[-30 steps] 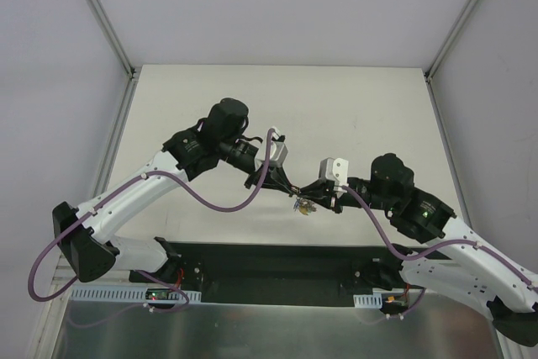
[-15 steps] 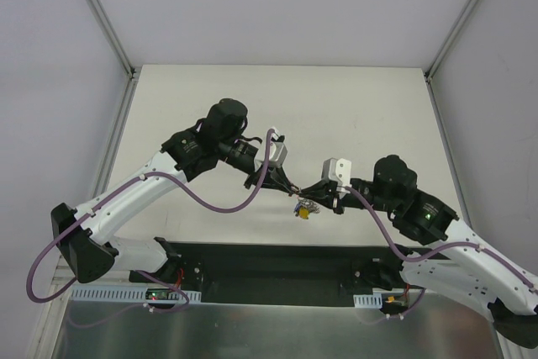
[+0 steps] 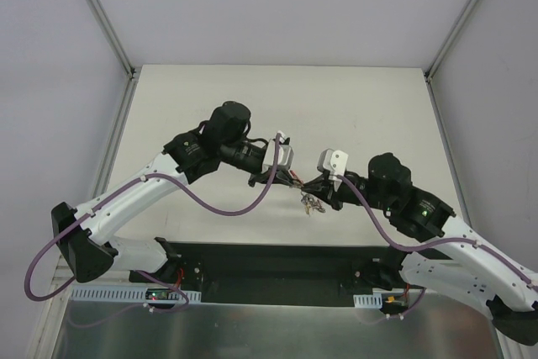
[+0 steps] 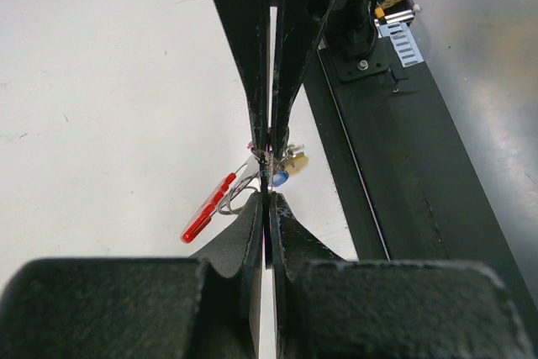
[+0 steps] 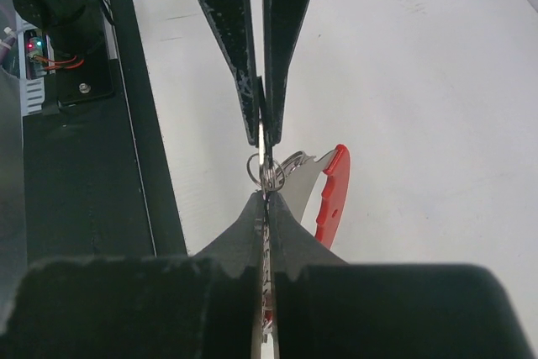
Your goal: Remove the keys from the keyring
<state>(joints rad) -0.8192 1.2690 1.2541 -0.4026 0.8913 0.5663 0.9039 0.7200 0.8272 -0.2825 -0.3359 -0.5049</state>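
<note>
Top view: the right fingers (image 3: 323, 184) have just clamped shut, tip to tip with the clenched left fingers (image 3: 286, 178). The keys (image 3: 310, 202) hang below them, above the surface (image 3: 361, 107). Left wrist view: red, blue and yellow key heads dangle at the meeting tips. Right wrist view: the ring (image 5: 255, 170) sits between both pairs of tips, apparently pinched by each, so working a key off looks ready to begin.

Top external view: high behind the arm bases, looking down over the whole pale bench (image 3: 353, 98). Each wrist view sights closely along its own black fingers (image 4: 244, 234) (image 5: 250, 226) toward the opposing arm. All three share the coloured-headed silvery keys (image 3: 311, 202) (image 4: 208, 212) (image 5: 329, 195), mid-frame.
</note>
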